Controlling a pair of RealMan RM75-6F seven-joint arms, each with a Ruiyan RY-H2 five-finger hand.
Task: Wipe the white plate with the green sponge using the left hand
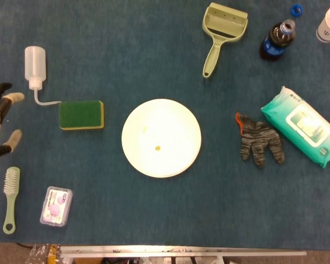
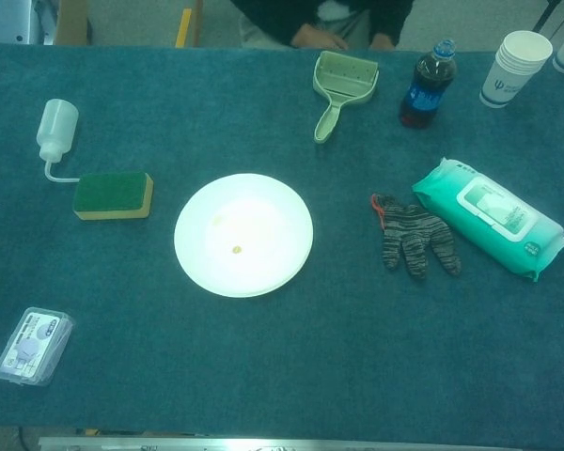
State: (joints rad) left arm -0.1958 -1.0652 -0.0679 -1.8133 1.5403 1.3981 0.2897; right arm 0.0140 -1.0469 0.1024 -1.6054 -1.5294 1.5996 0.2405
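- Your left hand [image 1: 1, 122] shows only in the head view, at the far left edge of the table; its fingers are spread apart and it holds nothing.
- Your right hand appears in neither view.
- The sponge [image 1: 81, 115], green on top with a yellow base, lies flat on the blue tablecloth [image 1: 154, 49], to the right of your left hand and clear of it.
- The white plate [image 1: 161, 137] sits near the middle of the table, to the right of the sponge with a gap of cloth between them.
- A small yellowish speck lies on the plate, a little nearer you than its centre.
- A white squeeze bottle [image 1: 34, 66] lies just beyond the sponge on the left, and its thin bent spout reaches to the sponge's left end.
- Near you on the left lie a small green brush [image 1: 10, 198] and, to its right, a clear plastic box [image 1: 56, 205].
- On the far side stands a green dustpan [image 1: 221, 33], with a dark drink bottle [image 1: 277, 39] to its right.
- The chest view shows stacked paper cups [image 2: 510, 68] at the far right.
- A striped work glove [image 1: 258, 142] lies to the right of the plate.
- A teal pack of wet wipes [image 1: 302, 125] lies just right of the glove.
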